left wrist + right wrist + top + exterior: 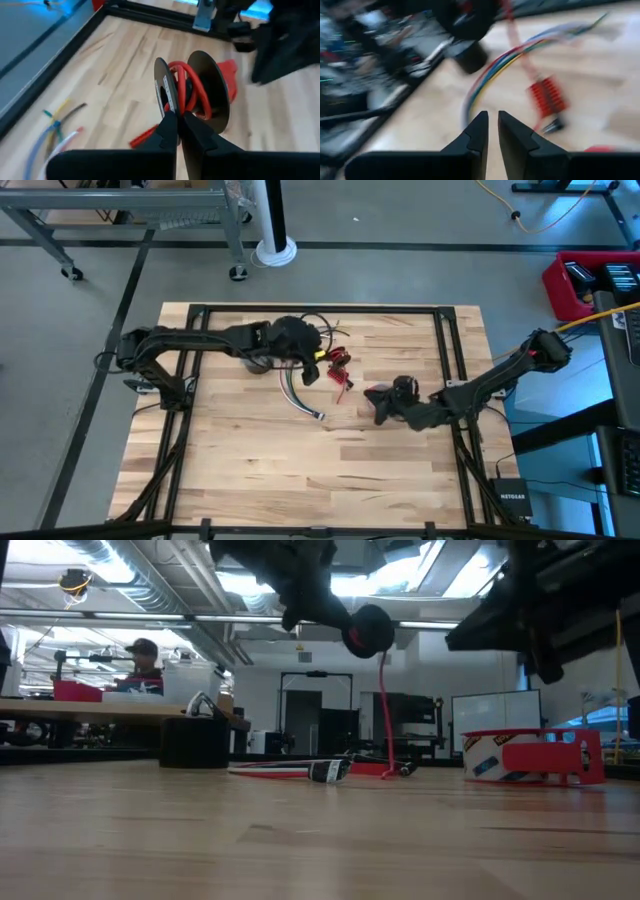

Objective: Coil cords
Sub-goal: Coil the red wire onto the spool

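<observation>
We see the left gripper [178, 120] closed on the rim of a black spool [192, 90] wound with red wire; in the left wrist view its two fingers [167, 132] meet on the near disc. In the low view this spool [368, 628] hangs above the table at the upper centre, and a red strand [385, 710] falls from it down to the wood.

In the high view the left gripper [305, 345] sits at the upper centre of the table [250, 470]. Just below it lies the bundle of thin coloured wires [298, 392], curving toward the centre of the frame, with its plug end [319, 416] on the boards. Beside it, to the right, we see small red pieces [340, 378].

The right gripper [380, 402] is at the centre right of the high view, near a small black object [403, 386]. In the right wrist view its fingers [479, 131] stand slightly apart with nothing between them, and beyond them the coloured wires [495, 67] lie in an arc on the wood.

In the low view a red tape roll [530, 755] stands at the right, and a person [143, 665] sits far behind at the left.
</observation>
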### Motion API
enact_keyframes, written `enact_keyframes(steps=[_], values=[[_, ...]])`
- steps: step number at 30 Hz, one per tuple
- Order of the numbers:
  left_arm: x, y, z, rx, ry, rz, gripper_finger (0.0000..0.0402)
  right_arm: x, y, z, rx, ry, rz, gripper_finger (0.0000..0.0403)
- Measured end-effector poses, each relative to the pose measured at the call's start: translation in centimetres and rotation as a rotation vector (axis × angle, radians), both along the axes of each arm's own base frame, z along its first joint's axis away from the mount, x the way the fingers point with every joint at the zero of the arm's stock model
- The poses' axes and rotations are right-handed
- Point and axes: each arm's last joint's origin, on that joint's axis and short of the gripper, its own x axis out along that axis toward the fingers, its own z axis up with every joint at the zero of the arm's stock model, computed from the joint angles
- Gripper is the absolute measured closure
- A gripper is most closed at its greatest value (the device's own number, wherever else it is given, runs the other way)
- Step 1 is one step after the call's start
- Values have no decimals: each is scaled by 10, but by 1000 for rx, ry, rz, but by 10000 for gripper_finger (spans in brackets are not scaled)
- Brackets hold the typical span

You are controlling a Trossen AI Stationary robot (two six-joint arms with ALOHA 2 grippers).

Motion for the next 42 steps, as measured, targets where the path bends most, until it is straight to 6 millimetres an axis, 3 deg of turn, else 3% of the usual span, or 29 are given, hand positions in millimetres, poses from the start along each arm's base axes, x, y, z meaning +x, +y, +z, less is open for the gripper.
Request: enact_keyframes(steps=[7, 17, 33, 42], values=[[4, -24, 0, -63, -19, 8, 401, 14, -2, -3, -131, 74, -153, 356], [12, -58, 10, -70, -134, -44, 401, 30, -18, -7, 97, 88, -32, 356], [11, -65, 9, -61, -121, -35, 401, 29, -18, -6, 68, 88, -52, 356], [11, -65, 9, -67, -121, -33, 401, 28, -21, -5, -52, 108, -98, 356]])
